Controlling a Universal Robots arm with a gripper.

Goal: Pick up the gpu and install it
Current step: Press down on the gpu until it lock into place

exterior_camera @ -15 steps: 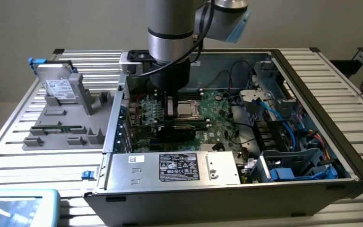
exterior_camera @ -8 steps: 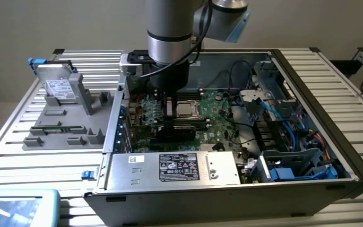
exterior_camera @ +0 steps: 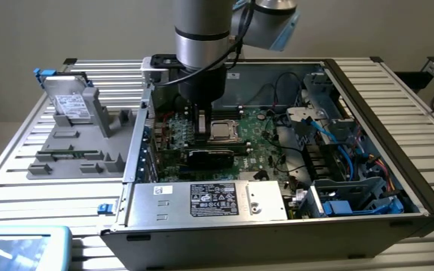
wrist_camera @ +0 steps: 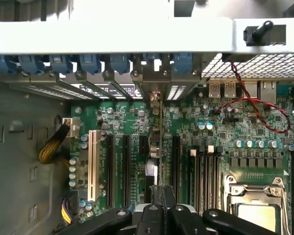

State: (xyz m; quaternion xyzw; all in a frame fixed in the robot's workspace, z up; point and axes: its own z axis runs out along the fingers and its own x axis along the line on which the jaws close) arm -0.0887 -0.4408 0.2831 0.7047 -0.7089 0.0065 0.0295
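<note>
Green-board gpu [wrist_camera: 156, 132] edge-on over motherboard [wrist_camera: 220, 127] slots, hand [wrist_camera: 162, 205] clamped on it.

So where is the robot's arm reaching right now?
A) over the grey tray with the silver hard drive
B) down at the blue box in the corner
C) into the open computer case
C: the end effector is down inside the open computer case, above the green circuit board, holding a thin card edge-on over the slots.
</note>
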